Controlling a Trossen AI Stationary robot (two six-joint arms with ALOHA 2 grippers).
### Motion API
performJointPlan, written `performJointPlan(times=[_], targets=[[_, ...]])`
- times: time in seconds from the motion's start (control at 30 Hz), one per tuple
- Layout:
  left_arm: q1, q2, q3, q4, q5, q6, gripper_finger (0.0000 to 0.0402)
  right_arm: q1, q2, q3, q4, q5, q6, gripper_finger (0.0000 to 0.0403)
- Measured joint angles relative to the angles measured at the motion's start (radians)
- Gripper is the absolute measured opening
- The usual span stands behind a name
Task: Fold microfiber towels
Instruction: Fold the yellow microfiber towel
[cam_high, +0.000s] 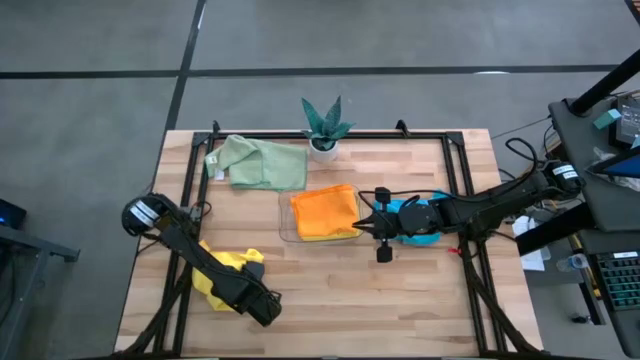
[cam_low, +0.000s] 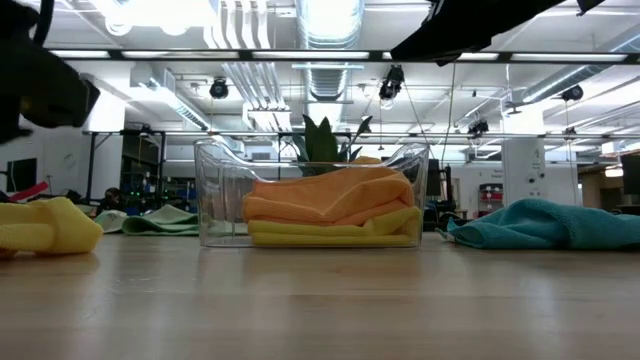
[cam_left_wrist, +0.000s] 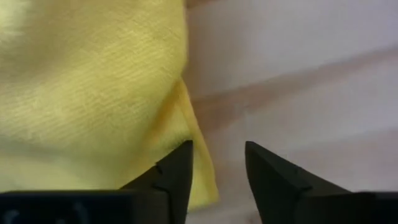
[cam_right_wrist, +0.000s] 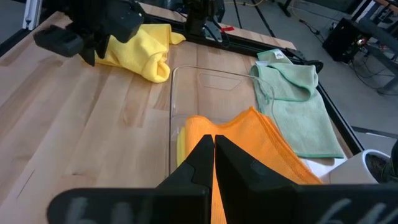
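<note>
A crumpled yellow towel (cam_high: 222, 272) lies near the table's left front. My left gripper (cam_left_wrist: 217, 165) points down at its edge (cam_left_wrist: 198, 168), open, with one finger over the cloth and bare wood between the fingers. An orange towel (cam_high: 325, 212) lies folded on a folded yellow towel (cam_low: 330, 232) in the clear tray (cam_low: 215, 200). My right gripper (cam_right_wrist: 213, 149) hovers shut over the tray's right side, holding nothing. A teal towel (cam_high: 418, 228) lies under the right arm. A pale green towel (cam_high: 258, 163) lies at the far left. My left gripper comes at the yellow towel from above, and one fingertip (cam_left_wrist: 180, 158) stands over the cloth's edge (cam_left_wrist: 205, 180). Whether it touches the cloth I cannot tell. The towel lies slack on the table.
A small potted plant (cam_high: 325, 128) stands at the far edge, behind the tray. A dark frame rail (cam_high: 330, 135) runs along the table's far and side edges. Bare wood lies along the near edge (cam_high: 380, 320).
</note>
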Motion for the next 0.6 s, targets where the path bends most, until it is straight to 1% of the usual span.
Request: performJointPlan(times=[0.13, 0.3, 0.43, 0.5, 0.6], targets=[[0.002, 0.045, -0.001, -0.006, 0.0, 0.004, 0.0154, 0.0, 0.0, 0.0, 0.0, 0.0, -0.001, 0.0009], [0.002, 0.076, 0.006, -0.013, 0.002, 0.008, 0.0155, 0.0, 0.0, -0.002, -0.002, 0.0, 0.003, 0.0009], [0.002, 0.077, 0.004, -0.014, 0.003, 0.014, 0.0154, 0.0, 0.0, -0.002, -0.002, 0.0, 0.0, 0.0009], [0.002, 0.077, 0.004, -0.013, 0.003, 0.015, 0.0147, 0.0, 0.0, -0.002, -0.002, 0.0, -0.001, 0.0009], [0.002, 0.077, 0.003, -0.01, 0.003, 0.016, 0.0121, 0.0, 0.0, -0.002, -0.002, 0.0, -0.002, 0.0009]])
